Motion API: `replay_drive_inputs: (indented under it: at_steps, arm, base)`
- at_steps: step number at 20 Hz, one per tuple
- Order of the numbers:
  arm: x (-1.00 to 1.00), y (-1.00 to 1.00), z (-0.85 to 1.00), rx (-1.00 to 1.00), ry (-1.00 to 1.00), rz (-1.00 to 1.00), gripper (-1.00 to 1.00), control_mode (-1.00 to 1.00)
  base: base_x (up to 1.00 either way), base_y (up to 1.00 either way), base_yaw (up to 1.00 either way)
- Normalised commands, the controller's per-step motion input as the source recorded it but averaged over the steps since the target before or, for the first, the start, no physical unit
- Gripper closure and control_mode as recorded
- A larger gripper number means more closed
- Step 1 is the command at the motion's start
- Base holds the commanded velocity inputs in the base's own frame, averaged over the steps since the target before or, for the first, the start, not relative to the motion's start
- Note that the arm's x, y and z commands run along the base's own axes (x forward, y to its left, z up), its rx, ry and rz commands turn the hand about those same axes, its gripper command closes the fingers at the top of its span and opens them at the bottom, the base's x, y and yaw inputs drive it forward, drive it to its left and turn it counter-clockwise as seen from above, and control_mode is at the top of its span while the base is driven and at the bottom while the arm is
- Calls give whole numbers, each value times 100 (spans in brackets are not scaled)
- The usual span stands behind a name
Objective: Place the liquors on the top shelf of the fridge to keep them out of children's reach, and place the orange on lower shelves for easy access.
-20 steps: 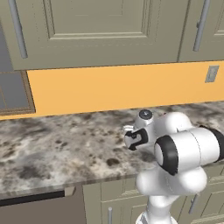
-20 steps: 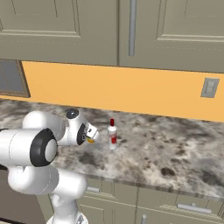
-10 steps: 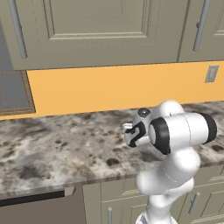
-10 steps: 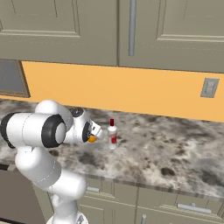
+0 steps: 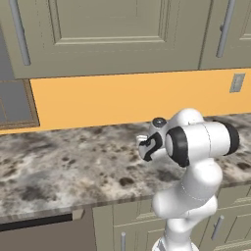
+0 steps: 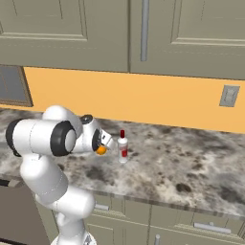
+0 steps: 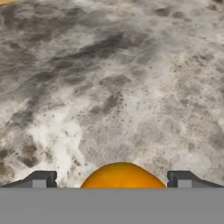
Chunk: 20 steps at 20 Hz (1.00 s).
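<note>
Flanking orange (image 7: 122,175), wide-spread fingers (image 7: 41,179)

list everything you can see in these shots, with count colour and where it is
orange: 1, bright orange, on the counter between the open finger tips
liquor bottle: 1, pale with red cap and label, upright on the counter beside the orange
counter: 1, mottled grey-brown stone, below the cupboards
upper cupboards: beige, above the orange wall
wall outlet: 1, grey, on the orange wall at right
arm: 1, white with dark joints, bent over the counter
gripper: 1, dark finger tips, open
</note>
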Motion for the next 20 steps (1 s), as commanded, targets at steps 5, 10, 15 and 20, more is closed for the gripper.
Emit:
replay_drive_inputs:
  at_steps: [5, 10, 15, 20]
  arm:
    - [-35, 0, -17, 0, 6, 0, -100, -100]
    - [-33, 0, -8, 0, 9, 0, -100, -100]
    - [-3, 0, -14, 0, 8, -1, -100, -100]
    - [0, 1, -36, 0, 8, 0, 100, -100]
  base:
    - [0, 0, 0]
    - [0, 0, 0]
    - [0, 0, 0]
    - [0, 0, 0]
